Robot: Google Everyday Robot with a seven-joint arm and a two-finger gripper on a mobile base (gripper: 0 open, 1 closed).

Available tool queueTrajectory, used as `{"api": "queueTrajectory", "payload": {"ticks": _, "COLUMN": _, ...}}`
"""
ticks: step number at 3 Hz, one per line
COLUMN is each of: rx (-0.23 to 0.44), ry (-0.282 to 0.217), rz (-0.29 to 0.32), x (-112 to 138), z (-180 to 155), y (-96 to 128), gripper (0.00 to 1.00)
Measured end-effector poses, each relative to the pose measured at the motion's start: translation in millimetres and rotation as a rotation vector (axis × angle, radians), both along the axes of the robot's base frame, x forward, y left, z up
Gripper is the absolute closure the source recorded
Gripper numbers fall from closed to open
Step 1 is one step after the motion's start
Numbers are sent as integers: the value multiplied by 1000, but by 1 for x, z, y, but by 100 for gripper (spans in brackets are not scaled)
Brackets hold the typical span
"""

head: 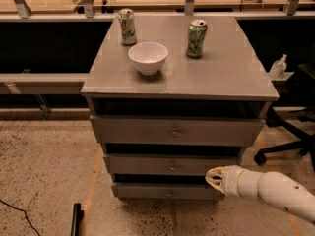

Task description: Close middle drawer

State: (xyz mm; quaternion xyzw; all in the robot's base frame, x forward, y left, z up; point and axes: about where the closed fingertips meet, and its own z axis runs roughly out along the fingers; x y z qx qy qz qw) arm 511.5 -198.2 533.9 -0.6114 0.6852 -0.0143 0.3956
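Observation:
The middle drawer (147, 164) is the slim grey front, second of three in the grey cabinet, with a small round knob (173, 168) at its centre. Its front sits about level with the drawer fronts above and below. My gripper (212, 177) is at the end of a white arm coming in from the lower right. It is in front of the right end of the middle drawer, near its lower edge, to the right of the knob.
On the cabinet top (221, 77) stand a white bowl (147, 57) and two green cans (127, 26) (196, 38). An office chair base (283, 141) is at the right. A dark object (76, 219) lies on the speckled floor at lower left.

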Motion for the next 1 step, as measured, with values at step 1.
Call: {"api": "queueTrajectory", "payload": {"ticks": 1, "rx": 9, "ry": 11, "rz": -18, "x": -14, "z": 12, "y": -7, "gripper": 77}}
